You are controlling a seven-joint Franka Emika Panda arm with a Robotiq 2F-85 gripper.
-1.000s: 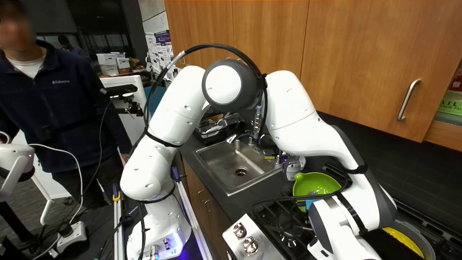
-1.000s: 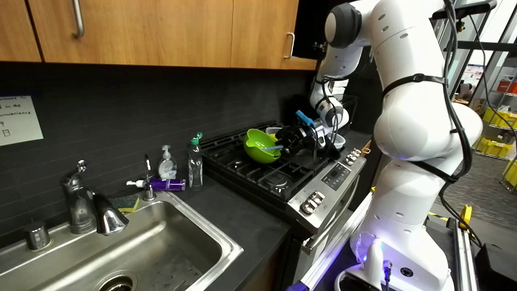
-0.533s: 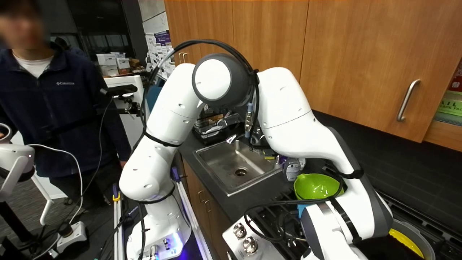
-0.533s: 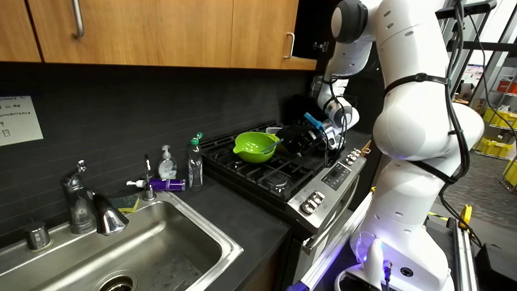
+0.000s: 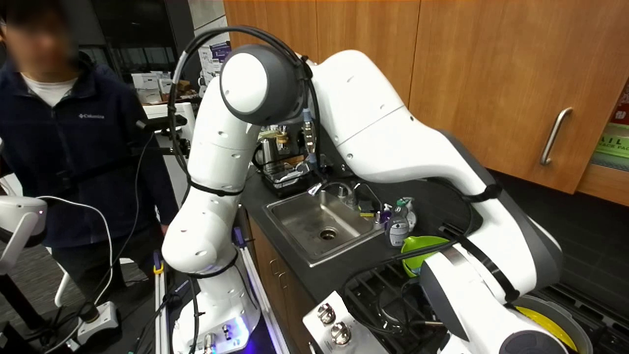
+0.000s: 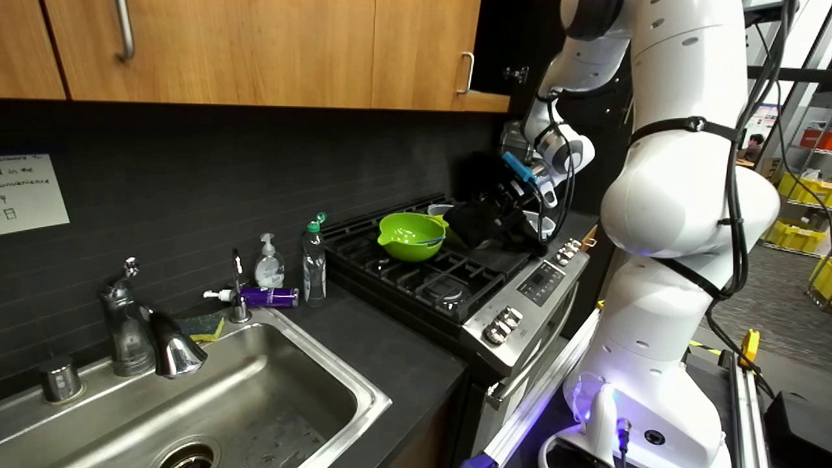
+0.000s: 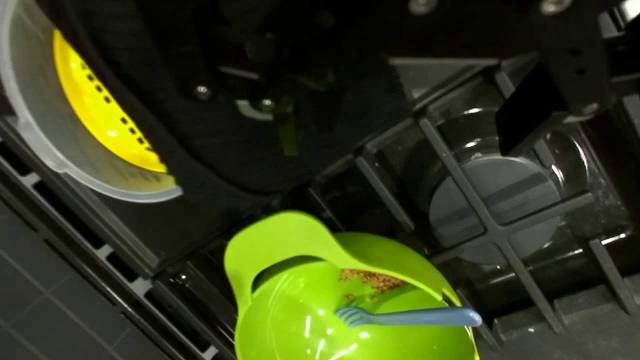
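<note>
Wrist view, looking down on a black stove point(image 7: 600, 210): the gripper point(image 7: 407, 120) comes in from the top edge, its fingers spread wide apart, with nothing held between them. A square black pad point(image 7: 527, 111) shows plainly on the right; the opposite finger melts into a broad shape point(image 7: 215, 160) too dark to make out. Lower in the frame, near the fingers but apart from them, a lime-green bowl point(image 7: 295, 320) sits on the grates point(image 7: 502, 232), cut off by the bottom edge. A blue fork point(image 7: 415, 317) rests in it, tines inside, handle crossing the right rim, with brown grains point(image 7: 375, 280) just beyond the tines. At upper left, a perforated yellow piece point(image 7: 97, 112) lies inside a translucent container point(image 7: 27, 80). In an exterior view, the bowl stands to the left of the gripper, which hangs tilted over the stove; farther left are a bottle point(image 6: 314, 270) with a green cap and a steel sink point(image 6: 286, 370). A person point(image 5: 73, 162) in a dark jacket appears in an exterior view.
</note>
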